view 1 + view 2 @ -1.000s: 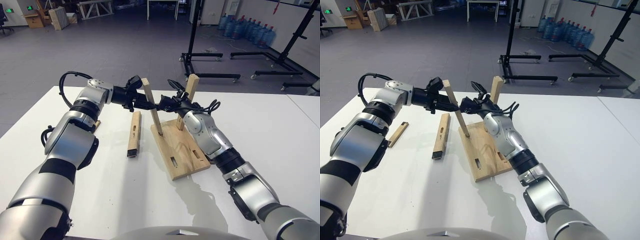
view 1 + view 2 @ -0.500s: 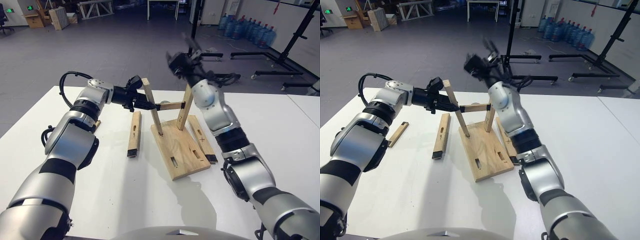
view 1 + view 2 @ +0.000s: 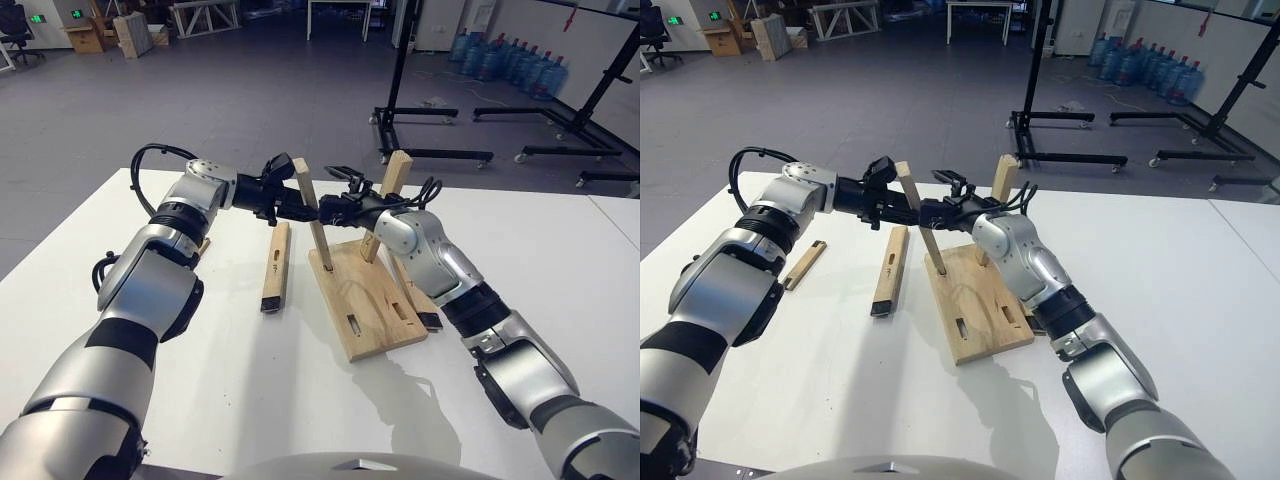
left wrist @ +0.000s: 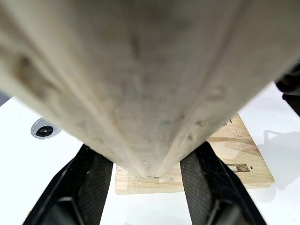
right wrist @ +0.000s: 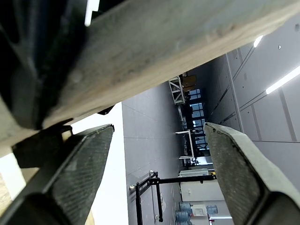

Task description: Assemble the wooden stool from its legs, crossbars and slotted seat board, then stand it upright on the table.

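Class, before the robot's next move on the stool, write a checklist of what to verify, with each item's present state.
1. Left claw clamped on the tilted leg: ok.
2. Right claw gripping anything: not ok, fingers stand apart.
3. Second leg standing in the seat board: ok.
4. Crossbar joined to both legs: cannot tell, the right claw covers it.
5. Loose leg lying clear of the board: ok.
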